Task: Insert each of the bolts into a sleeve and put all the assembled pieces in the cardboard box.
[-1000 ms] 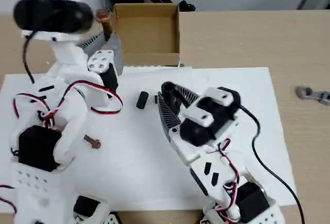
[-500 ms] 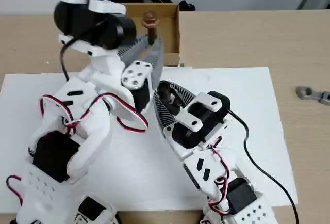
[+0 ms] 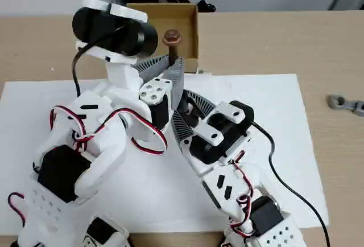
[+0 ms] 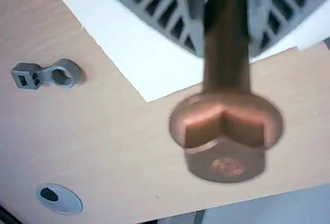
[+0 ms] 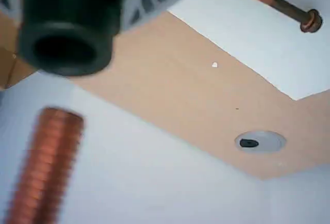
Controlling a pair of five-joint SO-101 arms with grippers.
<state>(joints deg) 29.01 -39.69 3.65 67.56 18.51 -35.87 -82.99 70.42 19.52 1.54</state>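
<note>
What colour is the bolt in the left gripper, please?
The bolt is coppery brown; best in left wrist view.

The bolt [image 3: 172,37] in the left gripper [image 3: 172,68] is copper-brown, its shaft finely ridged with thread. Both grippers are grey with a slatted rib pattern. The right gripper [image 3: 185,110] holds a plain black sleeve [image 5: 64,48]. A second bolt [image 5: 281,6] is copper with an orange shaft. The arms [image 3: 96,139] are white, with black motors [image 3: 114,31] and red, white and black wires [image 3: 142,127]. The box [image 3: 185,16] is brown, the sheet [image 3: 267,105] white, the table [image 3: 284,42] pale wood grain, and the wrench [image 3: 344,103] at the right grey.
</note>
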